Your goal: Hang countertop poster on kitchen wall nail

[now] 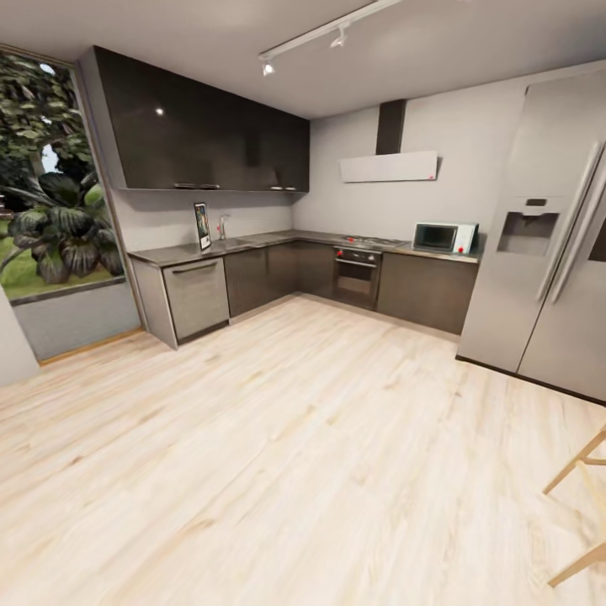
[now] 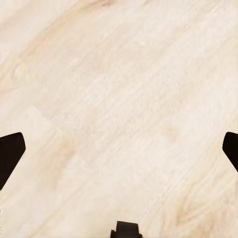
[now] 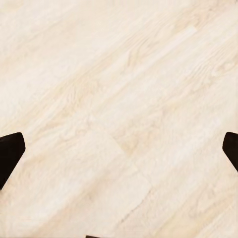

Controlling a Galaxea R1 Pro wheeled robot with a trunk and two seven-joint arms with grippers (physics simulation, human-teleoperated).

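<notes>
The poster (image 1: 203, 226) stands upright on the grey kitchen countertop (image 1: 177, 252), far across the room at the left, beside the chrome tap (image 1: 222, 226). It is too small for its picture to be made out. The wall nails are too small to find on the light-grey wall (image 1: 353, 206). My left gripper (image 2: 119, 153) is open over bare wooden floor, its dark fingertips (image 2: 10, 153) at the picture's sides. My right gripper (image 3: 119, 153) is open too, wide fingertips (image 3: 11, 153) apart, with only floorboards between them.
Dark cabinets (image 1: 252, 278) run in an L under the worktop, with an oven (image 1: 357, 276) and a microwave (image 1: 443, 236). A tall steel fridge (image 1: 547, 244) stands at the right. Wooden chair legs (image 1: 581, 497) poke in at the lower right. Wide light wood floor (image 1: 278, 454) lies between.
</notes>
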